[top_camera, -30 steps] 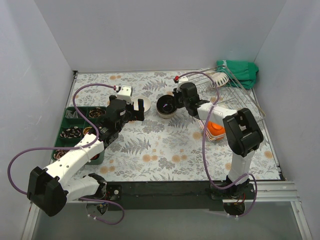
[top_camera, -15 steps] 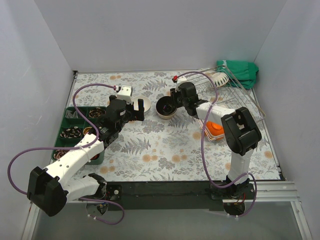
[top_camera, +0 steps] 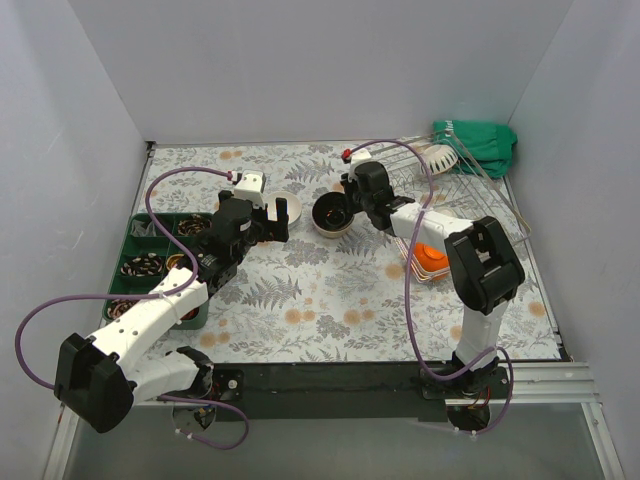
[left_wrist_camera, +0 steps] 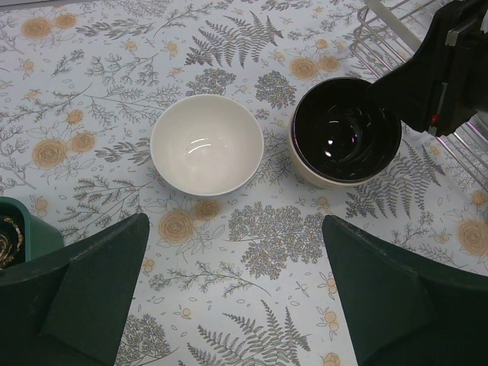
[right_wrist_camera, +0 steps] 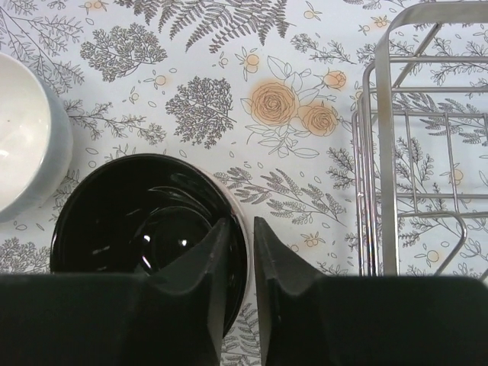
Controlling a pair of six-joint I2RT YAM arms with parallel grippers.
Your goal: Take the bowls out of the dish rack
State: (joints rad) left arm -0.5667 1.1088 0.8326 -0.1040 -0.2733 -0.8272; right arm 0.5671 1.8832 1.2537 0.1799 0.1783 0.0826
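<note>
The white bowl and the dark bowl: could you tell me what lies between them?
Only flowered tablecloth; the left wrist view shows the white bowl and dark bowl apart.

No writing can be read (anywhere here).

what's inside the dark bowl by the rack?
Nothing visible: the dark bowl shows a glossy black interior. The right claw straddles its rim, hiding a strip of the inner wall.

I work in a lab test booth: bare grey walls point(top_camera: 330, 60) box in my floral-covered table point(top_camera: 330, 300), with a black mounting rail point(top_camera: 340, 385) and loose purple cables point(top_camera: 148, 200) at its near edge.
</note>
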